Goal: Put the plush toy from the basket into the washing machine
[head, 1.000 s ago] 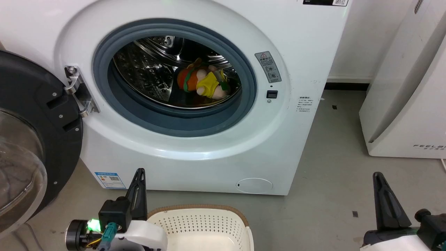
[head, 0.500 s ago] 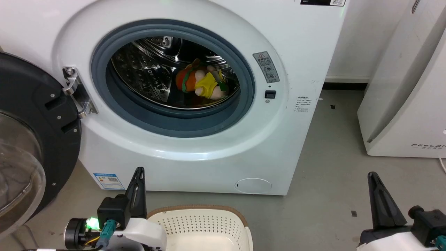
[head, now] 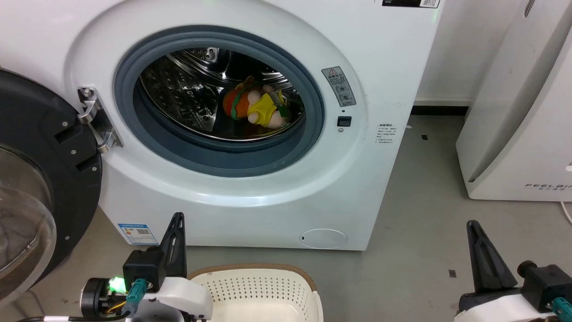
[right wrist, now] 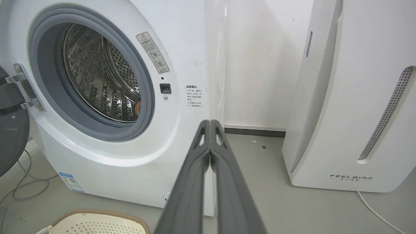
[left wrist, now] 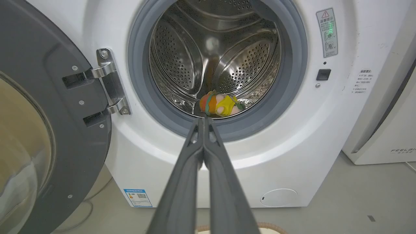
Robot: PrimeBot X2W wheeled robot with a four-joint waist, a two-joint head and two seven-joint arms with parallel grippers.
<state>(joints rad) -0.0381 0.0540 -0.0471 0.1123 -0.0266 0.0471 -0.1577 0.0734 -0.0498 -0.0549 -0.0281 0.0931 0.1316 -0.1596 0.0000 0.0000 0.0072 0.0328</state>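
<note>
Grey floor (head: 424,192) open at the right, plush toy (head: 257,109) lying in the drum (head: 187,89)

You have bare floor between the right side of the washing machine (head: 277,210) and the white appliance (head: 514,134). Your right gripper (head: 471,222) stands over that stretch, fingers pressed together on nothing. On your left the door (head: 44,147) hangs swung wide from its hinge (head: 96,118) at the porthole's left edge, crowding that side. Your left gripper (head: 178,215), also closed and empty, rises just beside the left end of the basket (head: 250,268) rim, in front of the machine's lower panel. Past the grey seal (head: 223,156) the plush toy lies on the drum's bottom, well apart from both grippers. Its long axis runs across the porthole: hamburger head toward the hinge side, yellow shirt in the middle, legs toward the latch side
</note>
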